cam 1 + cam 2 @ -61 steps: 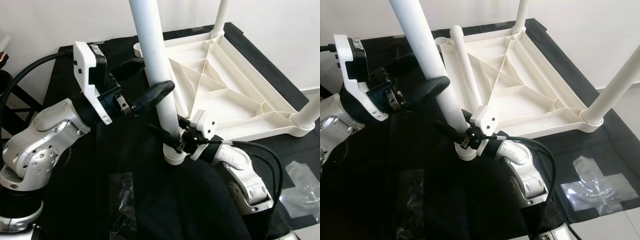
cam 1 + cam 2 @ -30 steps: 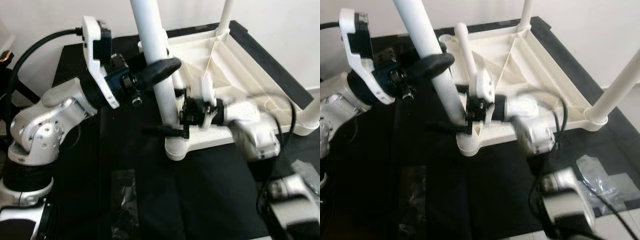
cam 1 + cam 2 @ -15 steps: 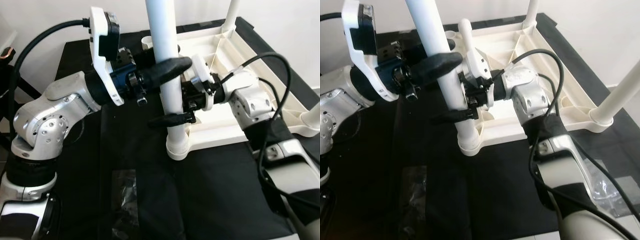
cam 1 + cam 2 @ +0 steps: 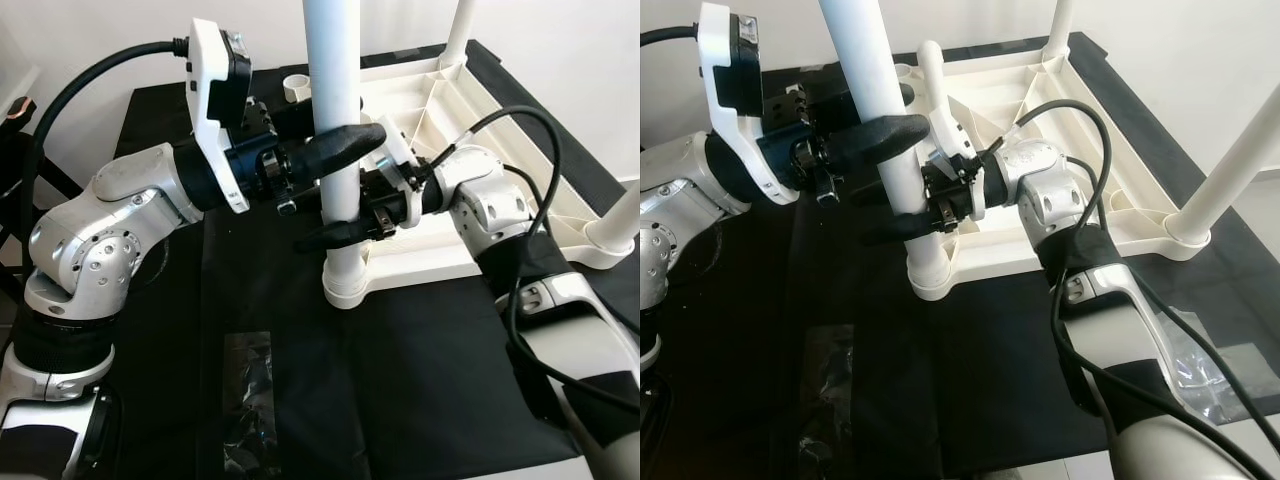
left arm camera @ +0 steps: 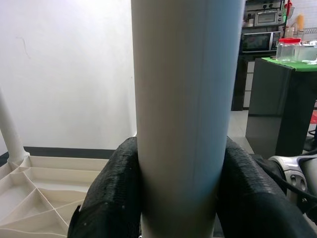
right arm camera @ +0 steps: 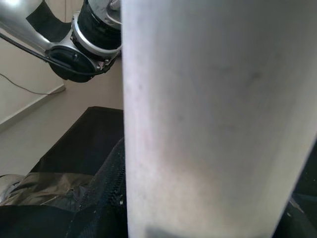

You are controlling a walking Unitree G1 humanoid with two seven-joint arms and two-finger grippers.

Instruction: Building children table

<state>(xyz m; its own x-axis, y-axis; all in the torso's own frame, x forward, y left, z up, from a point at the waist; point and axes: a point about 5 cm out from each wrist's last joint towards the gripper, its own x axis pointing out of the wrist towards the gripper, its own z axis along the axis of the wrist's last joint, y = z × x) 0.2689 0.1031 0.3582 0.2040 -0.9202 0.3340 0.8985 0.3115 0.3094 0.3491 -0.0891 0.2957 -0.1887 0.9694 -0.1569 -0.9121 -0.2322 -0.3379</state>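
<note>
The white plastic table [image 4: 470, 130] lies upside down on a black cloth. A white table leg [image 4: 335, 100] stands upright in the near left corner socket [image 4: 345, 285]. My left gripper [image 4: 340, 142] is shut on this leg at mid height, one black finger in front and one behind. My right gripper [image 4: 338, 228] is shut on the same leg just below, coming in from the right. In the left wrist view the leg [image 5: 185, 114] sits between both fingers [image 5: 106, 193]. In the right wrist view the leg [image 6: 218, 124] is pressed close against a finger [image 6: 106, 198].
Two more legs stand in the far corner [image 4: 460, 30] and the right corner [image 4: 620, 220]. A loose white leg [image 4: 932, 80] lies across the table's far left part. Clear plastic bags lie on the cloth, one in front [image 4: 250, 400] and one at the right [image 4: 1215, 375].
My right gripper has risen from the foot of the leg and closed on it under the left gripper. The leg now stands more upright. The camera view has barely shifted.
</note>
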